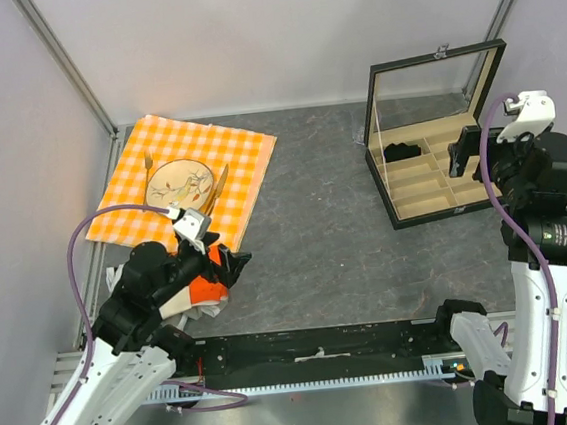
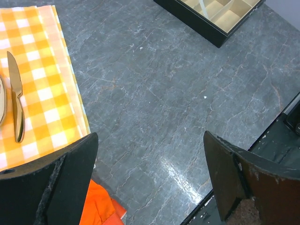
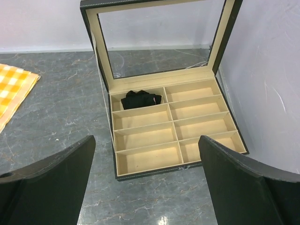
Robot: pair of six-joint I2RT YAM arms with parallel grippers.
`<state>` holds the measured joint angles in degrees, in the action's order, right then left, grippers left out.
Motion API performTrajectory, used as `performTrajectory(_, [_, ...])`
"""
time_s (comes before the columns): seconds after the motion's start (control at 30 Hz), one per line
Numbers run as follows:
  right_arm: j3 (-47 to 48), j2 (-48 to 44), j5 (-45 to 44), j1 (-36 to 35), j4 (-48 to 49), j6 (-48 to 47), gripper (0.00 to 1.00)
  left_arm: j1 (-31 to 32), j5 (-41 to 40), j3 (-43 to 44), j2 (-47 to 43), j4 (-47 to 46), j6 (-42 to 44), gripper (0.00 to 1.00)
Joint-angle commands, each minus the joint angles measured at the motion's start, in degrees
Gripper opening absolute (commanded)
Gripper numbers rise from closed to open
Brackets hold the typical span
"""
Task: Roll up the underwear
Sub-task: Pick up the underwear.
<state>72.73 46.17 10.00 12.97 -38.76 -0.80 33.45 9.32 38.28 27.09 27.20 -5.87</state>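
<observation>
Orange-red fabric with a bit of white shows from under the left arm: that is the underwear [image 1: 206, 286], lying on the grey table [image 1: 335, 228] just off the near corner of the orange checked cloth [image 1: 243, 161]. From where I stand it looks like a loose, rumpled heap, not a roll, though the arm covers most of it, so I cannot make out its full shape. By my reckoning the rolling has barely begun, if at all. The garment has to be spread flat, rolled up, and perhaps then carried to the compartment box [image 1: 434, 215] on the far right, where a small black bundle [image 3: 139, 99] already sits in one back cell.

The left hand [image 2: 150, 137] hovers well above bare table with its fingers spread wide and nothing between them. In the left wrist view the underwear [image 2: 99, 207] peeks out only at the bottom edge, beside and partly behind the hand's left finger [image 2: 56, 187]. So the garment lies back towards the wrist and off to that side, not in the gap between the fingers. I would say the hand needs to draw back and shift over before it can pinch an edge.

The right hand [image 3: 146, 140] is well apart from all this, up by the box with its glass lid stood upright. Its fingers are likewise spread wide and holding nothing.
</observation>
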Motion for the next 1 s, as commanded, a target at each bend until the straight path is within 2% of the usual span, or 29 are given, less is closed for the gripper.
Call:
performTrajectory(0.0, [-0.83,-0.73,2.11,-0.05,-0.79,-0.87,0.98,-0.23,0.61,0.48,-1.08,-2.24,-0.54,0.99])
performTrajectory(0.07, [-1.88,-0.56,5.71,-0.05,-0.61,-1.66,0.98,-0.23,-0.09,0.39,-1.42,-2.33,-0.72,0.99])
performTrajectory(0.17, [-5.30,0.40,15.81,-0.05,1.40,-0.70,0.98,-0.32,-2.46,0.30,-1.78,-2.42,-2.04,0.99])
performTrajectory(0.2, [-6.27,1.02,22.89,-0.05,2.37,-1.48,0.98,-0.23,-2.81,0.48,-1.78,-2.24,-2.74,0.99])
performTrajectory(0.3, [-11.37,3.83,36.09,-0.05,4.39,-6.83,0.98,-0.32,-4.31,0.65,-0.73,-1.72,-3.44,0.99])
performTrajectory(0.33, [-12.95,5.49,44.32,-0.05,5.44,-7.72,0.98,-0.40,-5.18,0.83,0.06,-1.02,-3.71,0.99])
performTrajectory(0.37, [-15.92,6.20,46.93,-1.01,8.24,-7.47,0.98,-0.41,-7.02,1.00,0.76,-0.49,-3.97,0.99])
performTrajectory(0.4, [-17.34,6.82,47.56,-1.98,10.09,-6.51,0.98,-0.67,-7.47,1.53,2.86,-0.05,-4.32,0.99])
performTrajectory(0.47, [-18.93,8.58,43.99,-6.26,10.29,-10.79,0.98,-1.63,-6.96,2.06,4.98,0.66,-4.76,0.99])
performTrajectory(0.57, [-19.90,10.51,37.47,-11.98,9.67,-16.33,0.98,-6.19,-5.20,2.76,9.11,0.57,-5.91,0.99])
performTrajectory(0.7, [-23.41,12.63,38.25,-12.62,14.05,-16.61,0.98,-15.84,-1.42,3.90,14.12,1.19,-9.50,0.99])
performTrajectory(0.8, [-28.07,11.49,38.95,-12.62,19.06,-15.29,0.98,-19.90,-1.84,3.64,17.90,2.24,-11.53,0.99])
performTrajectory(0.97, [-28.08,9.46,38.95,-12.71,17.23,-17.31,0.98,-20.71,-7.72,6.80,26.14,5.93,-8.82,0.96])
